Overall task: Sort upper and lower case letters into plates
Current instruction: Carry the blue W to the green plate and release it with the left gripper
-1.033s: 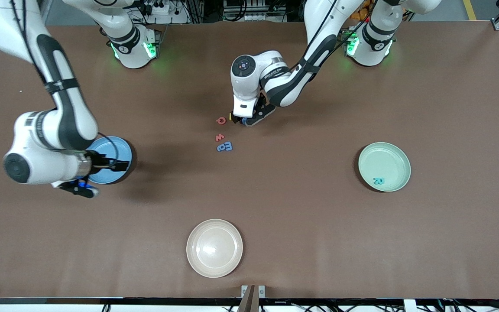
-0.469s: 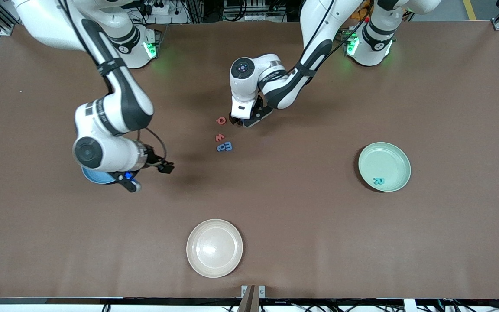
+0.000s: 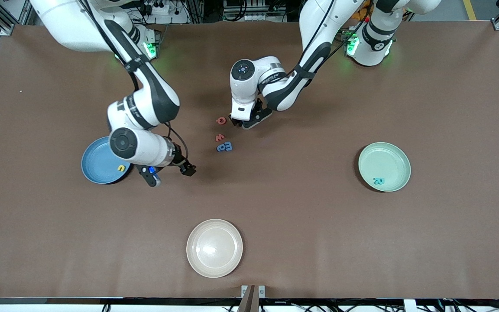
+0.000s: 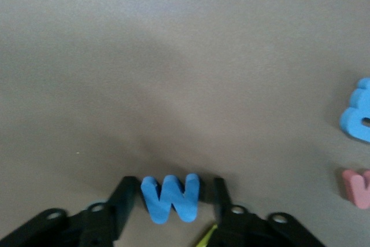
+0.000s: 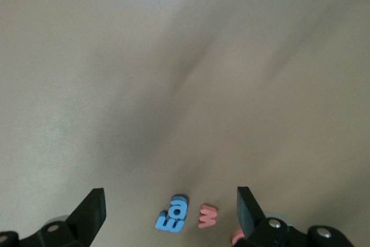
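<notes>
My left gripper [image 4: 170,199] is down at the table among the loose letters, its two black fingers [image 4: 124,198] set against the outer strokes of a blue W [image 4: 170,197] — narrowed onto it, the letter filling the gap between them. By its look the W is a thick foam cut-out, matte and blunt-edged; I judge it nearly weightless, a little springy, unlikely to break and not slippery, so a light pinch across its width should carry it, while a harder squeeze may only dent it. A sliver of yellow [image 4: 203,236] shows under one finger; I cannot tell what it is. Just beside the W on the brown, felt-like table [image 3: 301,225] lie a red letter [image 3: 221,120], a red w [image 3: 219,138] and a blue pair stuck side by side [image 3: 225,147], each nearer the front camera than the last. My right gripper [image 5: 171,215] hangs wide and empty over bare table between the light blue plate [image 3: 98,167] — a small yellow letter [image 3: 121,168] rests in it — and that cluster. The mint green plate [image 3: 384,167], smooth and shallow-rimmed, holds a teal R [image 3: 378,180] toward the front camera's side; the cream plate [image 3: 214,248] sits bare, nearest the camera.
</notes>
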Motion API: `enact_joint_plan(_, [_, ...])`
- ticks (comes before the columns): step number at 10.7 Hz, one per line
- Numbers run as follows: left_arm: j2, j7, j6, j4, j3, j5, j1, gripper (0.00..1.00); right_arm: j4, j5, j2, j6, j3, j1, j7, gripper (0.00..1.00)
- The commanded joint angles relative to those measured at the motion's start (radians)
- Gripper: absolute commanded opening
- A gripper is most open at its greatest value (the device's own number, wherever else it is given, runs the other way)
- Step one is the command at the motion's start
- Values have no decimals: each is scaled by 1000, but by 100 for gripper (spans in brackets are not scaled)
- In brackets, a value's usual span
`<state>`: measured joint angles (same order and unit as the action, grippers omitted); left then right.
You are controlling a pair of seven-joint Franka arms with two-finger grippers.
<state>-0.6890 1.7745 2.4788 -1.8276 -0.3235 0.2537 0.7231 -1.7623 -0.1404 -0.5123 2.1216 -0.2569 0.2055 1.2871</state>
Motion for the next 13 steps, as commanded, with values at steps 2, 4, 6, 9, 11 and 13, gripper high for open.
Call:
enact_joint_plan(2, [-8, 31, 3, 22, 12, 36, 10, 0, 4, -1, -49, 61, -4, 47, 95, 100])
enact_joint_plan(4, [37, -10, -3, 11, 18, 71, -34, 0, 4, -1, -72, 83, -4, 51, 100, 100])
enact_joint_plan(6, [130, -145, -33, -21, 17, 84, -130, 0, 6, -1, -92, 122, -4, 61, 126, 100])
enact_joint_plan(9, [209, -488, -168, -24, 9, 82, -313, 0, 7, -2, -135, 184, -11, 84, 187, 100])
enact_joint_plan(11, [255, -745, -225, -24, 8, 82, -451, 0, 7, -2, -144, 193, -18, 110, 189, 100])
enact_joint_plan(13, [287, -976, -250, -22, -26, 70, -587, 0, 10, -1, -163, 222, -18, 155, 237, 100])
